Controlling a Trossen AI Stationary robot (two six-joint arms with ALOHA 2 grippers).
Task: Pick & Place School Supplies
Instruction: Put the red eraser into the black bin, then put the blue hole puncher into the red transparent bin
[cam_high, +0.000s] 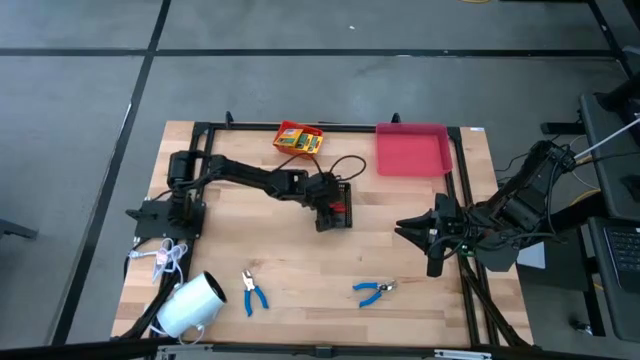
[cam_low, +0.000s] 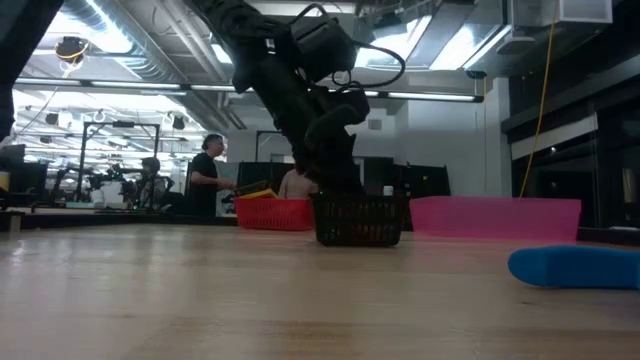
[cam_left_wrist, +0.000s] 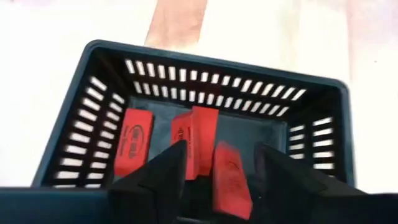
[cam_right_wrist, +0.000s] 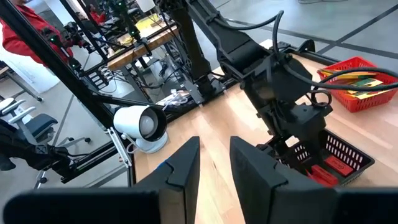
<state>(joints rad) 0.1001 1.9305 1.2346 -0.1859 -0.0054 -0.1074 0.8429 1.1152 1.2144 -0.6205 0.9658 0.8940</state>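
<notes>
Placing step: your left gripper (cam_left_wrist: 217, 171), fingers apart and empty, hangs over the black basket (cam_left_wrist: 93, 81); red pieces (cam_left_wrist: 134, 140) lie directly below it. Next, lift clear. Right gripper (cam_right_wrist: 214, 162), also parted, waits aside.

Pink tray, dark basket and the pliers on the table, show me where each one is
pink tray (cam_high: 411, 150): high view, its bare floor.
dark basket (cam_left_wrist: 214, 87): left wrist view, its slotted far wall.
blue-handled pliers (cam_high: 253, 293): high view, handles of the left pair.
second pliers (cam_high: 369, 292): high view, blue handles.
</notes>
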